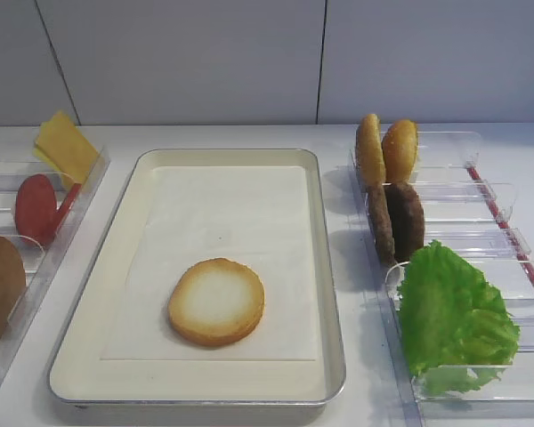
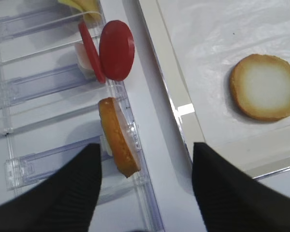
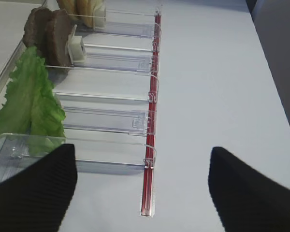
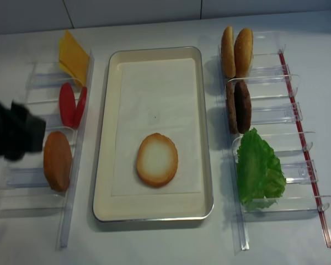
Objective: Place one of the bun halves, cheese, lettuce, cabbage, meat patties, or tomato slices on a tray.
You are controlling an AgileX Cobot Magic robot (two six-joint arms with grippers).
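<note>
1. Left gripper [image 2: 145, 186]: jaws apart, holding nothing, above the upright bun [image 2: 118, 137] left of tray [image 2: 157, 67].
2. Right gripper [image 3: 142, 191]: jaws spread, empty, right of tray by lettuce [image 3: 31, 99].
3. Bun half [image 1: 216, 301] lies cut face up on tray, near end.

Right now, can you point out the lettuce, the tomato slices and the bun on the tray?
lettuce [image 4: 257, 171]: realsense overhead view, middle of the leaf.
tomato slices [image 4: 67, 104]: realsense overhead view, face of the left slice.
bun half [image 1: 217, 301]: high view, its pale flat face.

You're likely looking at a lab mock-up of a burger counter: white table [image 1: 356, 142], plain wall panels [image 1: 187, 53], clear plastic holders [image 4: 276, 113].
</note>
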